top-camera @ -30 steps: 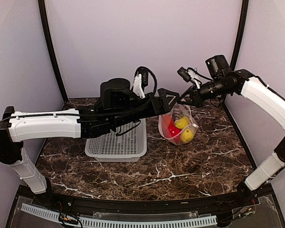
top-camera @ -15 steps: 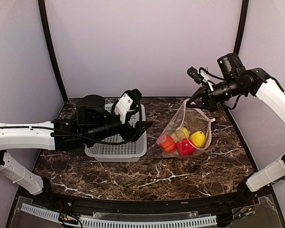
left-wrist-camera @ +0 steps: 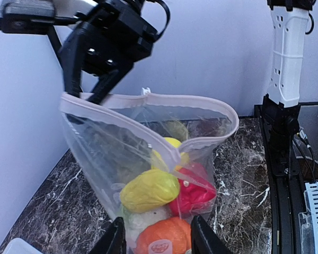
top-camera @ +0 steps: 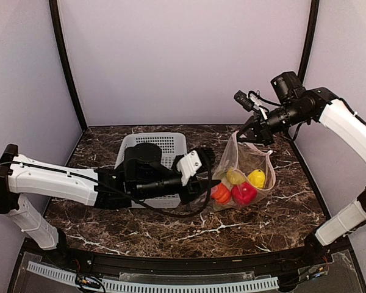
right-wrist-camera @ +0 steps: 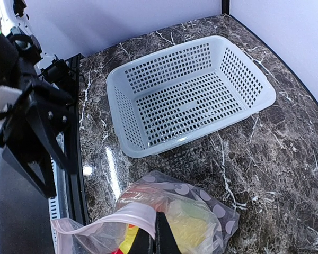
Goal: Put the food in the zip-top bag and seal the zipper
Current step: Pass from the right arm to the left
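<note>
Top external shows the right pincer (top-camera: 249, 131) holding the zip-top bag (top-camera: 251, 159) of food (top-camera: 244, 193) upright on the right of the counter (top-camera: 171, 227), left wrist shows the left pincer (left-wrist-camera: 156, 238) gaping beside its base, right wrist shows the holding pincer clamped on the zipper (right-wrist-camera: 107, 222).

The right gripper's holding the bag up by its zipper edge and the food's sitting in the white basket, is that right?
No. The right gripper does hold the zip-top bag up by its zipper, but the food sits inside the bag, not in the white basket; the left wrist view shows it.
</note>
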{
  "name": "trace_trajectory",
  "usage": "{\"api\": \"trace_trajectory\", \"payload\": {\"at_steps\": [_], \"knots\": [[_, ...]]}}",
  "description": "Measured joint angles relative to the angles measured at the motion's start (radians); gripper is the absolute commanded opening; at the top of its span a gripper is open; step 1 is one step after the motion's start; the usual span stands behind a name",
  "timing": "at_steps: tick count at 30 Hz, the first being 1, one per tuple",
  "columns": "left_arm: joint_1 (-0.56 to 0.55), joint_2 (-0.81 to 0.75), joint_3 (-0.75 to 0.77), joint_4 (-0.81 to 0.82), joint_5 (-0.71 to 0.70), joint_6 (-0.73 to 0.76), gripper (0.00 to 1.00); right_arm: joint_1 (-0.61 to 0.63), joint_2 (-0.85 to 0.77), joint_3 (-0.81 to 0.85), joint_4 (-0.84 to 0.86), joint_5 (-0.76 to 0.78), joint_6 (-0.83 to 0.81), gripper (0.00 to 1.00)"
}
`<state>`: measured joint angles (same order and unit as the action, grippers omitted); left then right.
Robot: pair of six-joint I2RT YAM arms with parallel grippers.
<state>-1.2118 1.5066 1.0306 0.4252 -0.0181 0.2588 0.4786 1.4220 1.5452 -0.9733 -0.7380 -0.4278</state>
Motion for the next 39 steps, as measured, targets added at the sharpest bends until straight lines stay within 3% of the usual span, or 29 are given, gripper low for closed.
{"api": "trace_trajectory", "payload": {"at_steps": [4, 7, 16, 28, 32, 34, 36, 39], "knots": [[-0.043, 0.092, 0.024, 0.023, -0.037, 0.048, 0.59, 0.0, 0.0, 0.0, 0.0, -0.003, 0.004, 0.0], [-0.049, 0.136, 0.054, 0.034, -0.047, 0.058, 0.6, 0.0, 0.0, 0.0, 0.001, -0.003, 0.004, 0.0], [-0.048, 0.206, 0.143, 0.105, -0.128, 0.055, 0.52, 0.0, 0.006, 0.0, 0.008, -0.008, 0.018, 0.0], [-0.048, 0.249, 0.195, 0.104, -0.129, 0.092, 0.26, 0.0, 0.014, 0.002, 0.009, -0.022, 0.027, 0.0], [-0.048, 0.272, 0.227, 0.092, -0.129, 0.101, 0.21, 0.0, 0.016, 0.003, 0.009, -0.025, 0.033, 0.0], [-0.048, 0.28, 0.232, 0.09, -0.13, 0.101, 0.21, 0.0, 0.016, 0.004, 0.008, -0.025, 0.037, 0.0], [-0.048, 0.281, 0.232, 0.084, -0.134, 0.101, 0.29, 0.0, 0.016, 0.004, 0.008, -0.025, 0.037, 0.0], [-0.048, 0.281, 0.232, 0.073, -0.146, 0.1, 0.32, 0.0, 0.016, 0.004, 0.008, -0.025, 0.04, 0.0]]}}
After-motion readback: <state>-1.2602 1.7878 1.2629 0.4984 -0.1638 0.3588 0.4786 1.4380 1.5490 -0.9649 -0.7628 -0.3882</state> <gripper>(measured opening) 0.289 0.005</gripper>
